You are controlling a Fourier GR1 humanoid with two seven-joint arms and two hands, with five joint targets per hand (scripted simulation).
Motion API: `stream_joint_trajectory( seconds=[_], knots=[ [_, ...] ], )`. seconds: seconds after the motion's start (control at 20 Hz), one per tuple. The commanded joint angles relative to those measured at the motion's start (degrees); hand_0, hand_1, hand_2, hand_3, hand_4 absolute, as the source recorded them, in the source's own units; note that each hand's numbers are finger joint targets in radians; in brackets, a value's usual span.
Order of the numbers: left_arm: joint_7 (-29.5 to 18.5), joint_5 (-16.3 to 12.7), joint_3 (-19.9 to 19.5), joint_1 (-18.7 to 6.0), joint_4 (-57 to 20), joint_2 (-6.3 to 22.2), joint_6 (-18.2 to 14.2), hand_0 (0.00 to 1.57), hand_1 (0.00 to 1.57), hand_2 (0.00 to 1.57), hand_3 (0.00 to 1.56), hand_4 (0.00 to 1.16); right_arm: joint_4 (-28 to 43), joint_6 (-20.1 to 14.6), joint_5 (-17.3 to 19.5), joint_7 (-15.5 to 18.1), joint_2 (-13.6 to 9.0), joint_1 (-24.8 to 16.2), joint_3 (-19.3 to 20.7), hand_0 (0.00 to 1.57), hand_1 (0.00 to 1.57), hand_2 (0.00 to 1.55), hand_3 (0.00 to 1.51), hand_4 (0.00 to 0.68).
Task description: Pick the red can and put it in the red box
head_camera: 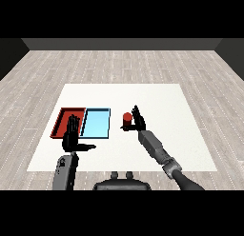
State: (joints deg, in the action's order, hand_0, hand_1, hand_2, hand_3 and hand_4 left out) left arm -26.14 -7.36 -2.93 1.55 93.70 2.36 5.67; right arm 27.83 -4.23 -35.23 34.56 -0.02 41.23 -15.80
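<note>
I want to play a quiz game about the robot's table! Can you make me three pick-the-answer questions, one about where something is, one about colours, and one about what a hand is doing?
1. Where is the small red round can?
A. in the red tray
B. on the white table, right of both trays
C. in the light blue tray

2. What colour is the flat tray nearer the can?
A. light blue
B. green
C. yellow

3. What is the black left hand doing?
A. holding the can
B. open, holding nothing
C. lifting a tray

Answers: 1 B, the can stands on the table beside the right hand. 2 A, the red tray lies farther left. 3 B, its fingers are straight.
</note>
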Motion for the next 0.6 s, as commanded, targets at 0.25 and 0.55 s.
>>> stream_joint_trajectory(
  seconds=[0.25, 0.55],
  knots=[
    [0.55, 1.23, 0.69, -1.4, 0.01, -0.77, -1.43, 0.0, 0.0, 0.0, 0.0, 0.0, -4.51, 1.59, -6.36, 1.38, 0.02, 2.37, -4.98, 0.0, 0.0, 0.0, 0.0, 0.0],
    [1.85, 0.75, -0.11, -5.06, -2.39, -1.0, -2.36, 0.0, 0.0, 0.0, 0.0, 0.0, -1.88, -0.71, -4.37, 0.26, 0.02, 2.15, -4.98, 0.0, 0.0, 0.0, 0.0, 0.0]
  ],
)
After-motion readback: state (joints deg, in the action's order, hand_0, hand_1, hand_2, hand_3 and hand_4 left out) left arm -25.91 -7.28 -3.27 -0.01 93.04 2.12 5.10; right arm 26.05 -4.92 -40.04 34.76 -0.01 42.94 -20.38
